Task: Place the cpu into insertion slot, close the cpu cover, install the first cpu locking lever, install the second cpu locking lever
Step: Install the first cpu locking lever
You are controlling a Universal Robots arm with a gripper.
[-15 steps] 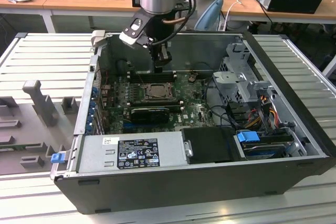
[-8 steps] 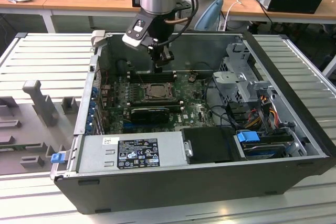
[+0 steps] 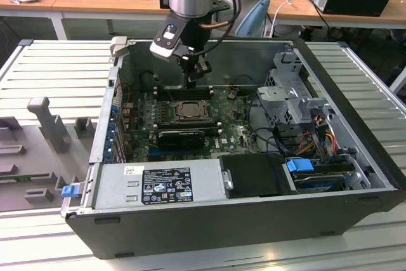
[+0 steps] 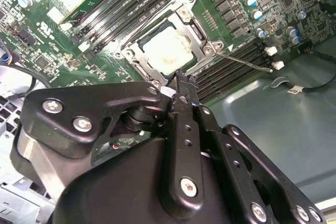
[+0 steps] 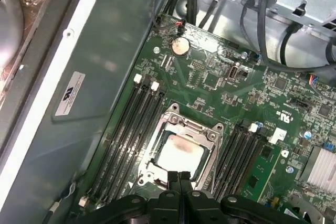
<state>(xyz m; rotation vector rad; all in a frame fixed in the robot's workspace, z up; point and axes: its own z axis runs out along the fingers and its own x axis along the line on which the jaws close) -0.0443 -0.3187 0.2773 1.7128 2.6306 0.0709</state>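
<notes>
Moulded tray (image 3: pixel 44 131): grey, on the slatted bench at the exterior view's left, outside the computer case (image 3: pixel 209 226).
Power supply (image 3: pixel 158 185): silver box along the near wall of the open case.
My gripper (image 3: pixel 192 80): I hang inside the case above the motherboard. In both wrist views my two black fingers are pressed together with nothing between them. My tips (image 5: pixel 180 178) are over the cover's edge; I cannot tell if they touch it.
Cpu (image 5: pixel 178 156): seated in the insertion slot (image 3: pixel 172 112), pale metal face up, between the banks of memory slots (image 5: pixel 131 129).
Cpu cover (image 5: pixel 210 135): silver frame lying flat over the chip's rim.
Locking lever (image 4: pixel 244 61): thin wire rod angled out from a socket corner across the memory slots.
Drive cage (image 3: pixel 292 93): grey metal, with cables, at the exterior view's right.
</notes>
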